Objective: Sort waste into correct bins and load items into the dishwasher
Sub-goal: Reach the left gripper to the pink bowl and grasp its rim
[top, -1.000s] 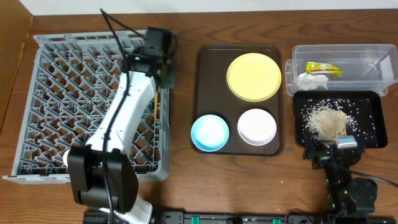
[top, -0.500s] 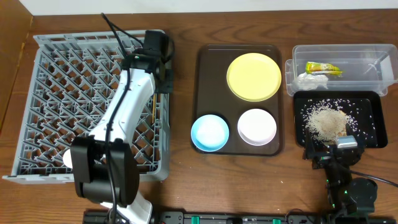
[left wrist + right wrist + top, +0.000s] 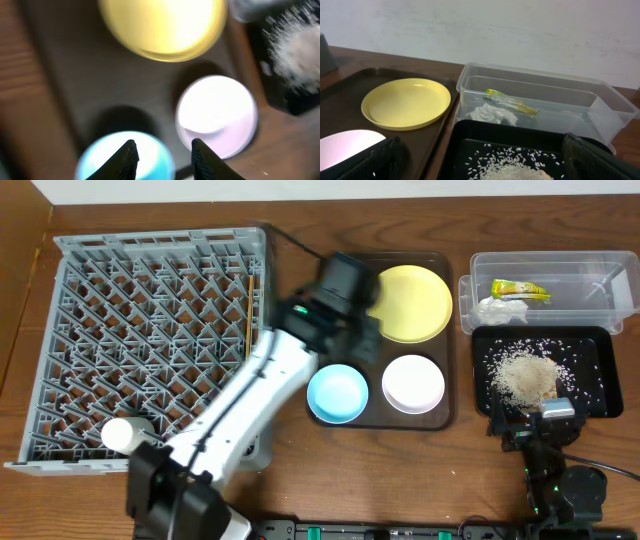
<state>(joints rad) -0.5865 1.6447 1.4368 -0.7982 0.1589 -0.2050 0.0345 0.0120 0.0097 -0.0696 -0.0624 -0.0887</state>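
Observation:
My left gripper (image 3: 362, 340) (image 3: 162, 155) hovers open and empty over the brown serving tray, between the light-blue bowl (image 3: 337, 394) (image 3: 125, 160) and the white bowl (image 3: 413, 383) (image 3: 216, 116). The pale-yellow plate (image 3: 408, 302) (image 3: 406, 103) lies behind them. Thin wooden chopsticks (image 3: 249, 315) rest along the right wall of the grey dish rack (image 3: 150, 340), and a white cup (image 3: 120, 435) lies in its front left corner. My right gripper (image 3: 527, 422) (image 3: 485, 165) stands wide open at the black tray (image 3: 590, 370) with rice scraps (image 3: 522, 375). The clear tub (image 3: 580, 275) holds the wrapper (image 3: 520, 290) and tissue (image 3: 500, 310).
The dark-brown serving tray (image 3: 375, 415) sits between the rack and the two bins. My left arm stretches diagonally from the front left across the rack's right corner. The table's back edge runs close behind the rack and tub.
My left arm has swung right from the rack's right wall to above the brown tray. Its jaws have parted, and the chopsticks lie in the rack. The right arm has not moved.

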